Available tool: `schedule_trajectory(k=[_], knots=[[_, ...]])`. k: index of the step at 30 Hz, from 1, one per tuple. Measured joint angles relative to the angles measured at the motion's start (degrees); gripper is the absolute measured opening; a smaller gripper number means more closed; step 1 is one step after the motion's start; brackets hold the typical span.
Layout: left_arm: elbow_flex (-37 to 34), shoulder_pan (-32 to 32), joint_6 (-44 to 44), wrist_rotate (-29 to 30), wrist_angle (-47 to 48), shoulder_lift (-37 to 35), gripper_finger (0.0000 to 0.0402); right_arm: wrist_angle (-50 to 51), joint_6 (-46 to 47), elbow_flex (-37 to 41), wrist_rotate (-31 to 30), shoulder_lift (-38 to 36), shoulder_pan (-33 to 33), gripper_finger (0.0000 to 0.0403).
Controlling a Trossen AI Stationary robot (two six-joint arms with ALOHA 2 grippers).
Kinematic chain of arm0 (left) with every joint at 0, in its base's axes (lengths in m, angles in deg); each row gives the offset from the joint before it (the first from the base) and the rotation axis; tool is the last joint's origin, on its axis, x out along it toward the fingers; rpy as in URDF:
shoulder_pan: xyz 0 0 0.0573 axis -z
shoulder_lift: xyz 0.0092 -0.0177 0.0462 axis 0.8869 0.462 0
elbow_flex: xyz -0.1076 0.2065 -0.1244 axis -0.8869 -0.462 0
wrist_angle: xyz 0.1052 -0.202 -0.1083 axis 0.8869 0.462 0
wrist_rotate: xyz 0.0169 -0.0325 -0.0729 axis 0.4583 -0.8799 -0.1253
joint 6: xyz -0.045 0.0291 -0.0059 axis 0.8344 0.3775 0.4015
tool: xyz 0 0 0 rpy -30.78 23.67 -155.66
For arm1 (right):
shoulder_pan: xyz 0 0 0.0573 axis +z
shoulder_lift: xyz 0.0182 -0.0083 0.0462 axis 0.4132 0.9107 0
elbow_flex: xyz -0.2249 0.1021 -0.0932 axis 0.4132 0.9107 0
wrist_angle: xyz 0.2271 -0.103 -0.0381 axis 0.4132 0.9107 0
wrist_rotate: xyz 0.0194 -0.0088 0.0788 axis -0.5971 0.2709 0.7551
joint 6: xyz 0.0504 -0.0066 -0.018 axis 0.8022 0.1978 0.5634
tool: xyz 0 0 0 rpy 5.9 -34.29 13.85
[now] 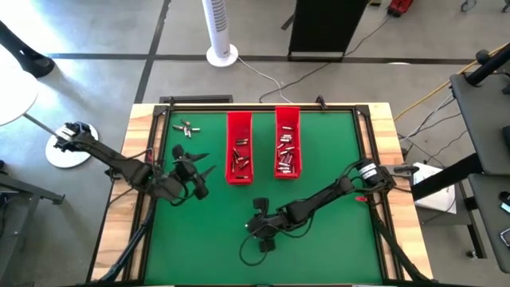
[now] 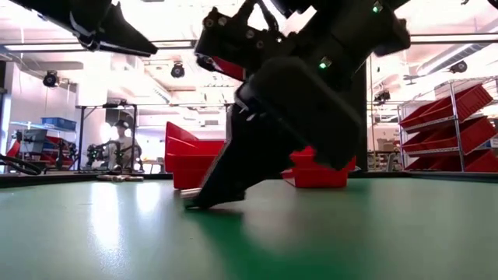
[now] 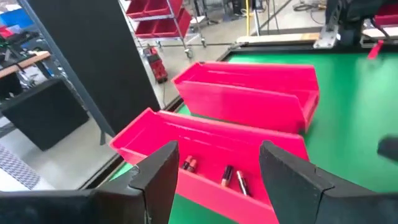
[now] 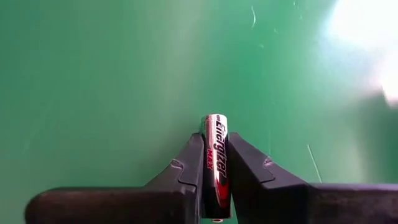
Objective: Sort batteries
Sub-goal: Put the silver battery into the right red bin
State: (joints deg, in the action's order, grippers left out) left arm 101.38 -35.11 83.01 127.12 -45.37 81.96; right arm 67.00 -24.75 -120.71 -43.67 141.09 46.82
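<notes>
Your right end effector (image 4: 214, 165) is clamped on one silvery battery (image 4: 216, 149), low over the green desk (image 1: 335, 239), well short of the red trays (image 1: 239, 127). Cell sticks out past the fingertips; a fast swing could slip it. Left end effector (image 3: 217, 171) is spread apart, empty, beside the left tray.

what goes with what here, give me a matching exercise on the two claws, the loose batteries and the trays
Things:
1. right claw
2. left claw
3. loose batteries
4. red trays

States:
a. lying on the green mat near the far left corner
b. open, in front of a tray
c. side by side at the far middle of the mat
d. shut on a silvery battery

Pairs: 1-d, 2-b, 3-a, 4-c
</notes>
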Motion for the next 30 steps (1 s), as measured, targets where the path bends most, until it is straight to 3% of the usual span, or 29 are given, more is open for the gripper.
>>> schedule_trajectory(k=[8, 15, 20, 24, 30], knots=[[-2.84, 0.00, 0.17, -0.49, 0.36, 0.87, 0.0201, 7.51, 1.63, 0.08, 0.06, -3.33, 0.35, 0.0040], [-1.45, 0.00, -0.46, -0.51, 0.38, 2.51, 0.0201, 15.69, 1.62, 0.06, -0.69, -11.39, 0.56, 0.0040], [-0.76, 0.00, -1.75, -1.13, 0.37, 3.54, 0.0201, 27.31, 0.70, 0.08, -8.61, -19.15, 0.57, 0.0040], [-0.05, 0.00, -1.85, -5.70, 0.35, 3.91, 0.0201, 36.51, 0.47, 0.08, -15.41, -24.96, -0.53, 0.0040], [0.88, 0.02, -1.74, -6.79, 0.49, 3.85, 0.0201, 42.31, -0.17, 1.46, -15.98, -28.90, -6.74, 0.0041]])
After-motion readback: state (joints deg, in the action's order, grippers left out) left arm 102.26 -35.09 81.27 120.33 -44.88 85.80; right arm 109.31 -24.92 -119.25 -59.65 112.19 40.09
